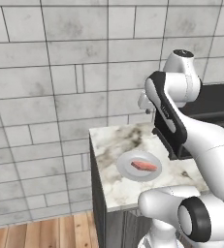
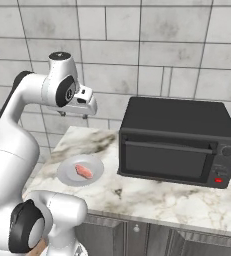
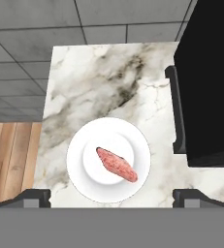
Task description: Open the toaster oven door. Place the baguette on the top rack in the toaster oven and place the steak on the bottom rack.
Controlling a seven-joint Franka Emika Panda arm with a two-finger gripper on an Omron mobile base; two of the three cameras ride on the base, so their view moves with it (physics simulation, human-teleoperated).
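The end effector [image 2: 73, 115], jaws wide apart and empty, hangs high above the tabletop's [image 2: 152, 197] left end over the steak [image 2: 84, 171] on its white plate [image 2: 67, 175], while the toaster oven door [image 2: 167, 160], shut, lies to its right, its handle bar running along the top edge.

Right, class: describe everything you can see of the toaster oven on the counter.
The toaster oven is a black, boxy countertop unit that looks like matte metal. Its door is shut, with a dark window and a bar handle along the top edge. A control panel on the right carries a round knob and a small red light. It stands upright on the marble counter, close to the tiled wall, to the right of the plate and apart from it.
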